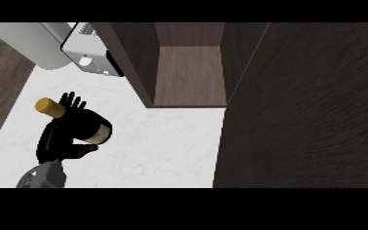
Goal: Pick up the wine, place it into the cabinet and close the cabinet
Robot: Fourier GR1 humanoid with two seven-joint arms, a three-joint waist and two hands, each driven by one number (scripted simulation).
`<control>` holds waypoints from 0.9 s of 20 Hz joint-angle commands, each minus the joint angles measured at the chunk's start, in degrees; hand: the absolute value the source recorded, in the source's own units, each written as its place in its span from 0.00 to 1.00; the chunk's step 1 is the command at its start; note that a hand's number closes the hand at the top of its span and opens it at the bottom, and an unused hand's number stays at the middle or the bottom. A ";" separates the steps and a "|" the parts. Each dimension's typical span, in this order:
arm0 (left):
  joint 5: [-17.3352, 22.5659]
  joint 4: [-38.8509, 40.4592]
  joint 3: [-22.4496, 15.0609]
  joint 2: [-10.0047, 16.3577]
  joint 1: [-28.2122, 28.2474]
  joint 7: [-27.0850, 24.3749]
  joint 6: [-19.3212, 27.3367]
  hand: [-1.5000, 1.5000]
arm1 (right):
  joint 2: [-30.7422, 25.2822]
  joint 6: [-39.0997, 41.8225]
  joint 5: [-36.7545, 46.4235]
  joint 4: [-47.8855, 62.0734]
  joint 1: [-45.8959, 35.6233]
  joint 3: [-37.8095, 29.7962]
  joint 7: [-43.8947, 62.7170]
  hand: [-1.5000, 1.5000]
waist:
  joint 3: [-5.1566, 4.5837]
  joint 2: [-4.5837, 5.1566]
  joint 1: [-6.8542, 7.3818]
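While its fingers and thumb are open on either side of the dark body of the wine bottle (84, 123), the left hand (59, 141) is seen at the lower left of the head view. It is carried on a grey forearm (45, 177) that enters from the lower edge. The bottle stands upright, with its gold cap (49, 105) seen up and to the left past the fingertips. Its pale label (101, 132) is turned to the right, just beside the thumb. Much of the dark glass is hidden by the hand.

Hand and bottle are shown over the white counter (158, 146), well apart from the cabinet (191, 75), which lies up and to the right. The cabinet is found open, and a brown inner surface is exposed between its dark side walls. The cabinet door (295, 117) is swung out, and the right side of the view is filled by its dark panel.

At the upper left, a white appliance (87, 48) is set just beside the cabinet's left wall. Next to it a pale grey rounded shape (36, 48) is seen, whose kind cannot be told.
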 commanded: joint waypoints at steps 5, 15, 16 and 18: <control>-0.55 7.36 -1.95 0.62 -4.01 -4.63 -7.05 1.00 | 0.84 0.20 -1.26 -5.09 1.66 0.96 0.26 0.00 | -0.03 0.07 -0.14; -8.27 1.11 -7.29 0.07 2.60 -12.02 0.75 1.00 | -0.52 -0.95 -0.14 -6.90 -0.92 0.14 5.63 0.00 | 0.00 -0.08 0.30; -6.84 -3.54 -6.93 0.87 1.88 -6.86 1.92 1.00 | 0.32 -2.01 0.34 -6.96 -1.02 0.31 5.47 0.00 | 0.03 -0.14 0.44; -9.07 -1.25 -7.26 -1.28 3.52 -13.35 5.34 1.00 | 0.83 -0.99 0.37 -5.33 0.74 0.78 1.74 0.00 | 0.01 -0.05 0.24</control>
